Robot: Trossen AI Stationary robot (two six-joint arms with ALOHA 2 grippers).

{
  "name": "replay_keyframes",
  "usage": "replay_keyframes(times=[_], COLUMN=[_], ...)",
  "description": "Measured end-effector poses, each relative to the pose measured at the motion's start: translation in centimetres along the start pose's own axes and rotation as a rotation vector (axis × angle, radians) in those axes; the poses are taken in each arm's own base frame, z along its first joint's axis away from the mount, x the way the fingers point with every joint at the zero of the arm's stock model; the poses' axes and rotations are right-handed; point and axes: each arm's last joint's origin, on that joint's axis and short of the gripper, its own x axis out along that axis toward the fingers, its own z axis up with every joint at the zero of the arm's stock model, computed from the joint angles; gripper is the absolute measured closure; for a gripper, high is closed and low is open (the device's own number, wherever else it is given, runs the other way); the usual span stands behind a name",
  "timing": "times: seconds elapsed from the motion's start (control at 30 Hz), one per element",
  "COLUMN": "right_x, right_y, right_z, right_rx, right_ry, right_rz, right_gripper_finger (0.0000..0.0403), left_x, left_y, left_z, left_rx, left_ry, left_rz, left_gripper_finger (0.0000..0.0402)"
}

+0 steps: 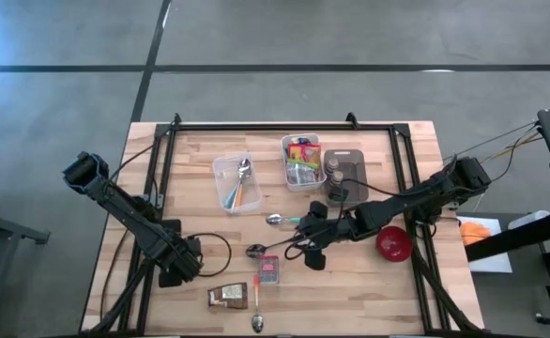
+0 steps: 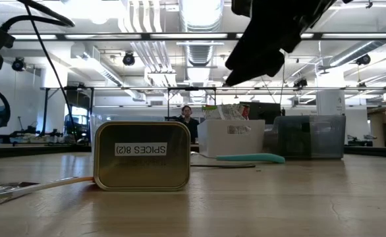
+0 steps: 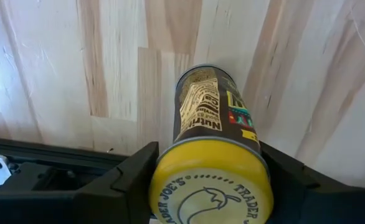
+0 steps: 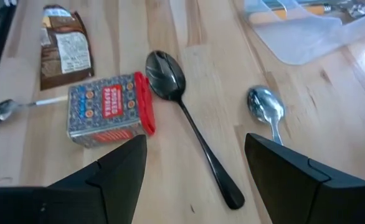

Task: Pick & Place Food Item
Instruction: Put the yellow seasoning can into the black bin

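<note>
I have the left gripper (image 3: 210, 186) bracketing a small round jar (image 3: 210, 146) with a yellow lid, low at the table's (image 1: 416, 291) left front; its fingers look pressed to the sides, though I can't tell firm contact. Pick barely begun, placing remains. My right gripper (image 4: 195, 168) hangs open over a rectangular metal spice tin (image 4: 104, 115) and glossy black spoon (image 4: 170, 78).

Wooden worktop (image 1: 190, 150) with two clear bins (image 1: 236, 182), red bowl (image 1: 393, 243), spice tin (image 1: 268, 270), brown packet (image 1: 228, 297), several spoons (image 1: 277, 220); both arms reach inward
</note>
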Motion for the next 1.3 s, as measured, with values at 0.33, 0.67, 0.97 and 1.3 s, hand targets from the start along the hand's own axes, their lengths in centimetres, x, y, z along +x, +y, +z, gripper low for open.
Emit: replay_keyframes(times=[0.33, 0.67, 0.97, 1.3], right_x=[-0.2, -0.9, -0.4, 1.4], right_y=[1.0, 1.6, 1.8, 2.7], right_z=[1.9, 3.6, 5.2, 7.3], right_rx=[0.072, 0.087, 0.094, 0.047], right_ry=[-0.264, -0.376, -0.393, -0.363], right_rz=[0.124, 0.165, 0.128, 0.129], right_gripper_finger=[0.0133, 0.0133, 0.0133, 0.0133], left_x=[-3.6, -8.4, -11.2, -13.8], left_y=[0.0, 3.2, 6.5, 5.9], left_z=[0.2, 4.7, 8.9, 11.1], left_rx=[-0.014, -0.094, -0.04, 0.088], left_ry=[-0.179, -0.395, -0.484, -0.446], left_rz=[-0.013, -0.11, -0.219, -0.22], left_gripper_finger=[0.0189, 0.0189, 0.0189, 0.0189])
